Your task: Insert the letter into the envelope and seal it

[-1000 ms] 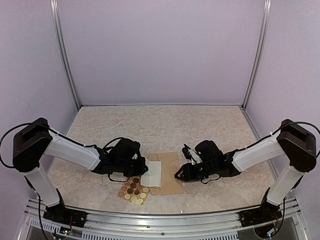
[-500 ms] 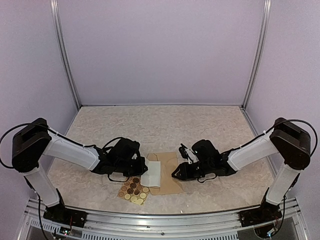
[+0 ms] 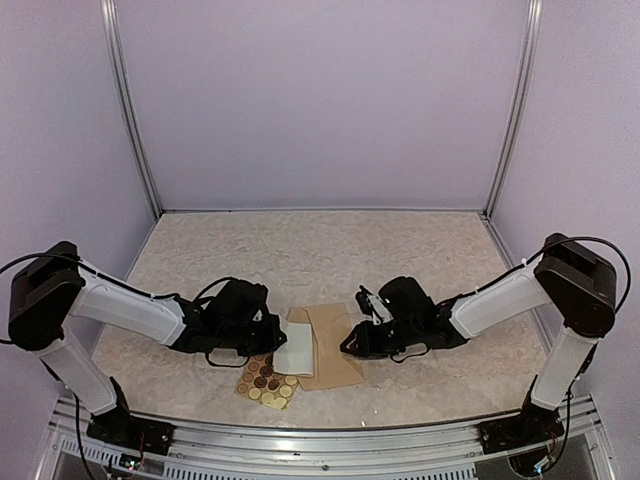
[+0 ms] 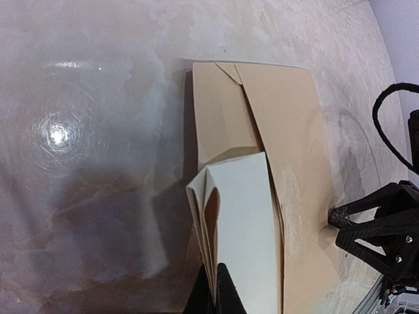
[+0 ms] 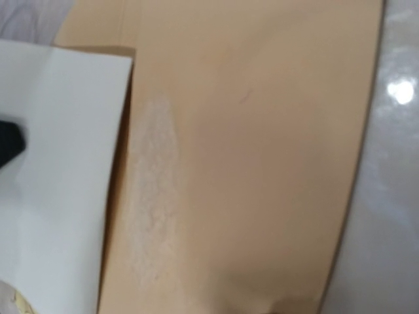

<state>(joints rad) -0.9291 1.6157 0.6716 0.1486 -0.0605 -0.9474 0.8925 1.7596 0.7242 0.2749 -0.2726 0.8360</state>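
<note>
The envelope [image 5: 262, 163] is showing matt tan kraft paper, with a paler, grainy streak running beside the letter [image 5: 65, 163], whose folded white paper is looking smooth and matt. The table top [image 4: 98, 78] is shining glossy, its pale marbled surface throwing back a bright lamp spot.

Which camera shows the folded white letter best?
The left wrist view: the letter is in its lower middle, with its folded layers showing, pinched by the left jaws. The top view shows only a small white patch. The right wrist view shows only a flat white corner.
</note>
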